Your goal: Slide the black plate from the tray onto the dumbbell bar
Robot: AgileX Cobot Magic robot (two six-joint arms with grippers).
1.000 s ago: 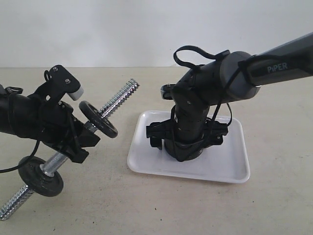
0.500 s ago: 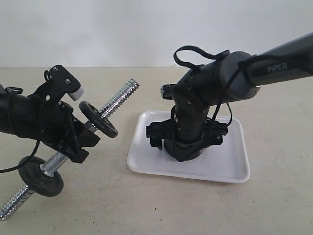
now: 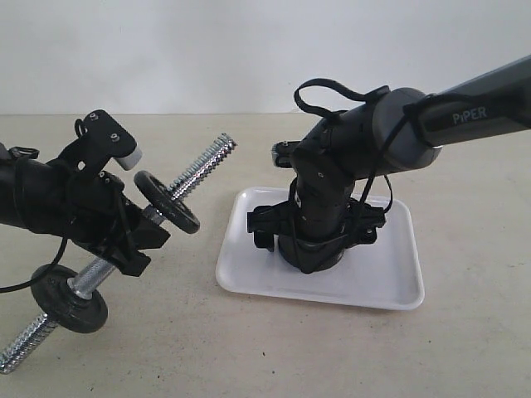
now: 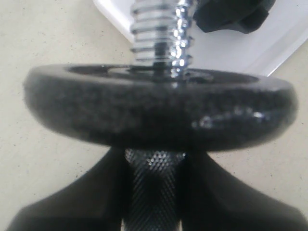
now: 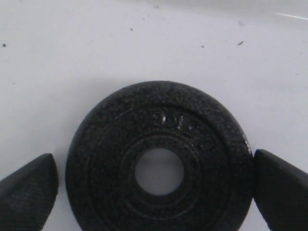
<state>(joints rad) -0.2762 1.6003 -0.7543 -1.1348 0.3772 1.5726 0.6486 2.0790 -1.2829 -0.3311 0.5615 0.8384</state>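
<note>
The black plate (image 5: 159,163) lies flat on the white tray (image 5: 144,43), its centre hole showing. My right gripper (image 5: 155,182) is open and lowered over it, with one finger (image 5: 29,190) a little off its rim and the other finger (image 5: 281,185) close against the opposite side. In the exterior view the right gripper (image 3: 315,249) covers most of the plate on the tray (image 3: 390,282). My left gripper (image 3: 137,240) is shut on the knurled middle of the dumbbell bar (image 3: 203,166). The bar is held tilted, its free threaded end pointing toward the tray.
Two black discs sit on the bar, one (image 3: 167,201) just above my left gripper and one (image 3: 70,298) lower down near the table. The upper disc (image 4: 159,110) fills the left wrist view, with the threaded rod (image 4: 161,33) beyond it.
</note>
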